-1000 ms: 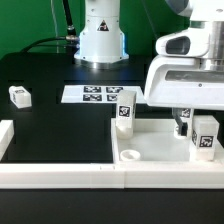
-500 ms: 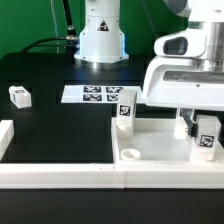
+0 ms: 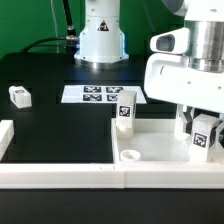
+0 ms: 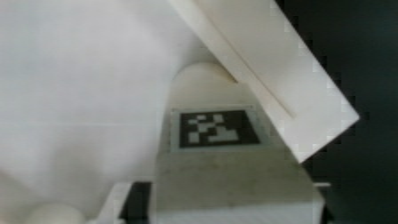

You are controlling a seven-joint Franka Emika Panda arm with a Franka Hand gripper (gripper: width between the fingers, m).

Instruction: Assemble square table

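Square table top (image 3: 160, 150) sits at the near edge, on the exterior view's right. My gripper (image 3: 197, 128) is clamped on a tagged leg (image 3: 203, 135) above its right corner; it has tilted and shifted, so seating has begun. Beyond lies the marker board (image 3: 95, 95).

Your tabletop (image 3: 60, 130) is black. Marker board (image 3: 100, 95) lies flat mid-tabletop toward the far edge. One loose leg block (image 3: 19, 96) sits near the exterior view's left edge, well apart from the board. Square tray top (image 3: 160, 150) rests at the near edge toward the exterior view's right. White border bars (image 3: 60, 174) run along the near edge, one stub (image 3: 5, 133) at the left edge.
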